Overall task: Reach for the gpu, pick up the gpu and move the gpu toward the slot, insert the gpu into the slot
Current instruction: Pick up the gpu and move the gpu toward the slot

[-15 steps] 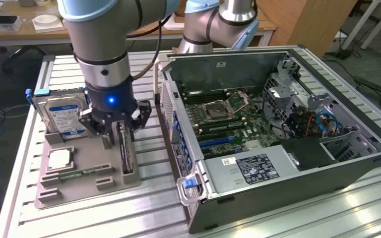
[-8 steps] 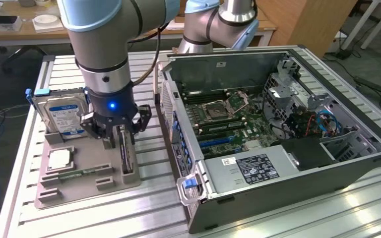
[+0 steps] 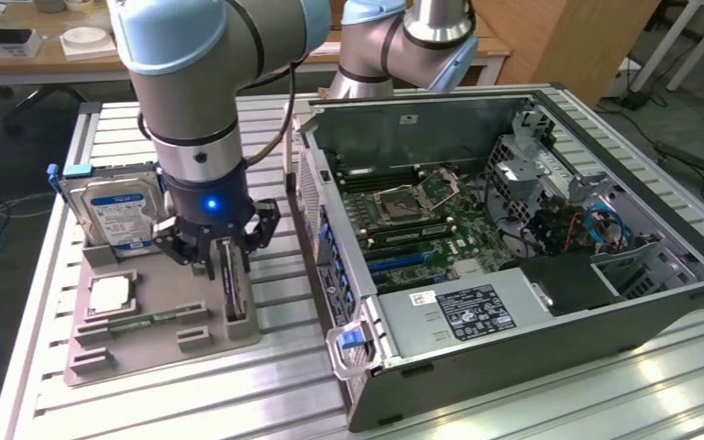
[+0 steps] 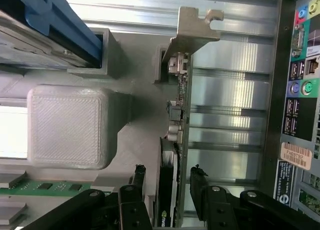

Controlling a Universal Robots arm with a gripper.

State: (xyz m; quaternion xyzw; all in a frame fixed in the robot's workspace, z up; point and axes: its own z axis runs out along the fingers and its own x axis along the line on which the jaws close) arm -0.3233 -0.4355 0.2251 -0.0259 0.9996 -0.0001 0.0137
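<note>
Upright in a grey holder (image 3: 157, 341) on the exterior view's left stands the gpu (image 3: 232, 280), a thin green card set on its long edge. In the wrist view the gpu (image 4: 176, 135) shows its silver end bracket at the far end and its black cooler block at the near end, between the gripper's fingers. The gripper (image 3: 224, 257) hangs directly over the card with its jaws wide apart. One black finger (image 4: 139, 172) sits on each side of the card, and nothing is gripped yet. Both fingers appear to stand just clear of the card's faces, though the gap on the cooler side looks narrow.

The likely risk is an uneven close. If one finger meets the card first, it could push the card sideways in its slot in the holder, so the card tilts or binds. Pads landing on the cooler or on small parts could also slip.

Elsewhere in the same holder are a hard drive (image 3: 120, 213) and a memory stick (image 3: 144, 321). The open computer case (image 3: 548, 341) lies on the metal table (image 3: 267, 394), on the exterior view's right.
</note>
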